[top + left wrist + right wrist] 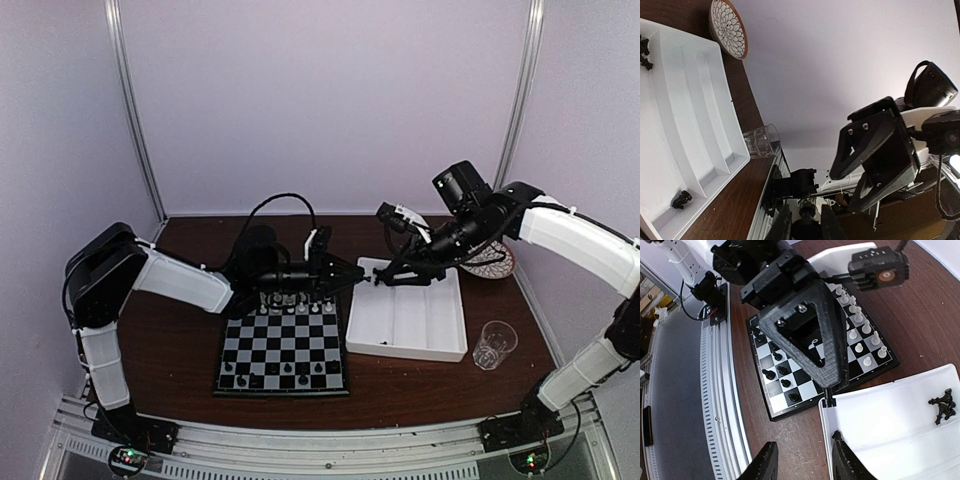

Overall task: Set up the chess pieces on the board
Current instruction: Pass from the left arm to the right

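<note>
Right fingers [842, 460] stand spread, high and near us; just ahead, the black piece [828, 401] sticks out sideways, pinched in the left fingers [825, 355] over the tray [880, 430] corner, board [285, 345] just beside. Left arm's nearer, we reckon.

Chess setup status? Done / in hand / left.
Done: white pieces fill roughly two rows along one side of the board; several black pieces stand on the opposite side. In hand: the left gripper pinches what looks like a black piece over the tray corner; the right gripper is open and empty. Left: loose black pieces in the tray, gaps in black's rows.
</note>
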